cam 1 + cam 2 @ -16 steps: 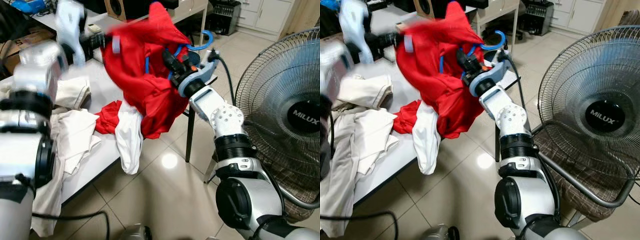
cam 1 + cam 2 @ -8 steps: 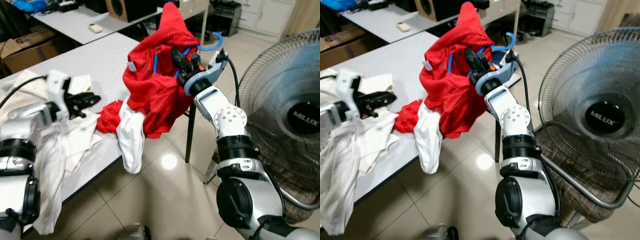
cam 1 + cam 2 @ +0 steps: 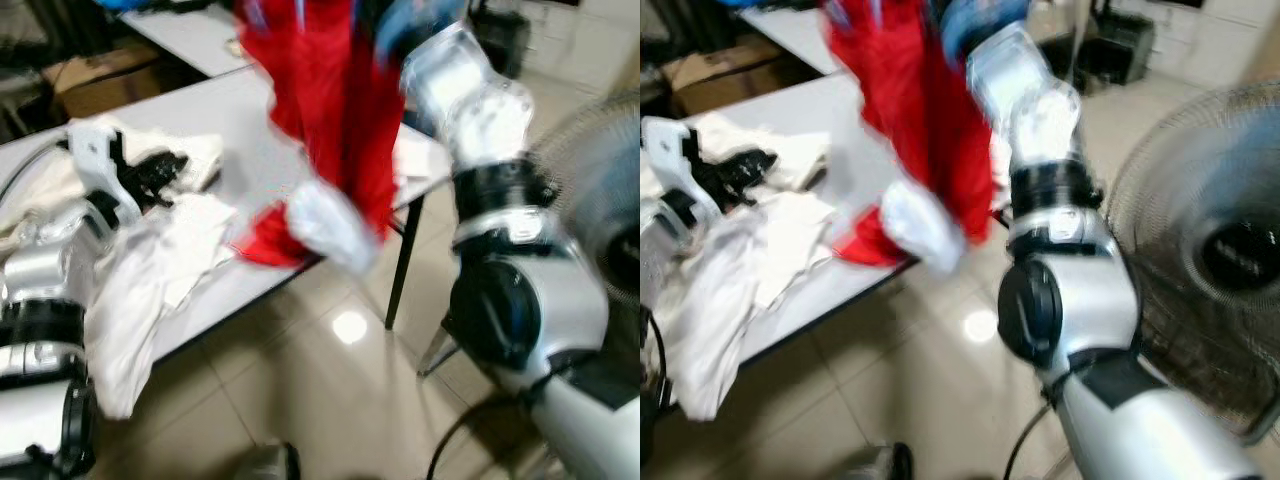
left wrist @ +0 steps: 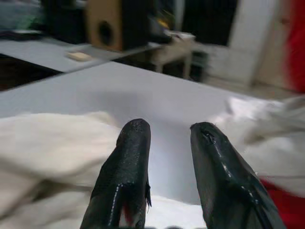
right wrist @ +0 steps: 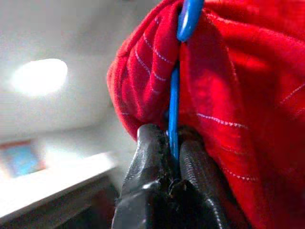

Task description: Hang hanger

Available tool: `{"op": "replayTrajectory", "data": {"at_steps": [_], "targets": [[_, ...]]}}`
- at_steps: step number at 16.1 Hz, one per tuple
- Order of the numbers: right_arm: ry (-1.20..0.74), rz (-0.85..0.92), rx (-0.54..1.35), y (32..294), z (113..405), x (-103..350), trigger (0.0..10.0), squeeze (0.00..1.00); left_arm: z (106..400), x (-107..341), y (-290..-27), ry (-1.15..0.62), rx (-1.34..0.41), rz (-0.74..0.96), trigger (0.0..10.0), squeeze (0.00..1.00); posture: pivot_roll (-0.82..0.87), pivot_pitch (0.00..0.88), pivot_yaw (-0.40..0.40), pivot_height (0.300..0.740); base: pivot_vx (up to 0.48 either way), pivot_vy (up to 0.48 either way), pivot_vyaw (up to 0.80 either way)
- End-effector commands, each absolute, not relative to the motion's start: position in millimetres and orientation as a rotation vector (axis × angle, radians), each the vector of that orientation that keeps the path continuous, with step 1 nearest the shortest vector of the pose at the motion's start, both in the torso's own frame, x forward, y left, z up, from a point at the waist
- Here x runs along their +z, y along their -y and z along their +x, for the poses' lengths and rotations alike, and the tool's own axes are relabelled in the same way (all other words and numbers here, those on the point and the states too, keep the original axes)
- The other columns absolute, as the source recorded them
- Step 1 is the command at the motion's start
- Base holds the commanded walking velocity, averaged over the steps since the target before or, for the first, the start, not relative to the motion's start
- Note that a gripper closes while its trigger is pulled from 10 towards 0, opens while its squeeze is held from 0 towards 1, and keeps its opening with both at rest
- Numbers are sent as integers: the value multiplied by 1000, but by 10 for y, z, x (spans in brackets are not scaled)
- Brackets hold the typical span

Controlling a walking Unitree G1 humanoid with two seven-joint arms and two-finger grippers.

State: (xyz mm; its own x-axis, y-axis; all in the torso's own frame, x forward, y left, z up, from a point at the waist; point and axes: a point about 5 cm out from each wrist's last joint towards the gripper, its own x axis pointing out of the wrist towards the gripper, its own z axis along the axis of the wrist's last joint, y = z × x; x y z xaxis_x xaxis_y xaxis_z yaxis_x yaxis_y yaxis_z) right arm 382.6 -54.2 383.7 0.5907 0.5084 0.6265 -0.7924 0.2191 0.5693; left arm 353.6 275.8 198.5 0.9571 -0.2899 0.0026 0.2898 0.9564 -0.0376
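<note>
Tiled floor and counter (image 3: 250, 110) blurred, cam swung: red garment (image 3: 335, 110) on blue hanger (image 5: 174, 112) now lifted high above counter's far edge, right jaws (image 5: 174, 164) clamped on hanger, left jaws (image 4: 167, 162) open, empty, over white cloths (image 3: 165, 265) — carry-to-rail stage probably.

right pincer (image 5: 172, 157) clamped, left pincer (image 4: 167, 136) parted

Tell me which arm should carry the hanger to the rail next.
Right. Its gripper has its jaws shut on the blue hanger inside the red garment; the left gripper hovers open over the table.
</note>
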Motion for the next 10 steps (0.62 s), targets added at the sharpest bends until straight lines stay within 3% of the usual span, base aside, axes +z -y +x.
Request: {"op": "replayTrajectory", "data": {"at_steps": [1,2,3,10], "targets": [[368,972,1013,506,3720,3901,10000,0,3486,1975,-2842,4,-223,-28,10000,0,-45,0,56,740,0,0,794],[252,801,951,431,3756,3490,10000,0,3391,1948,-2843,6,-200,3,10000,0,-62,0,61,740,0,0,794],[155,740,895,396,3763,3119,10000,0,3324,1884,-2794,-7,-199,4,10000,0,-59,0,56,740,0,0,794],[277,758,826,773,3529,3128,10000,0,3160,1790,-2628,3,-160,-24,10000,0,-70,0,54,740,0,0,794]]}}
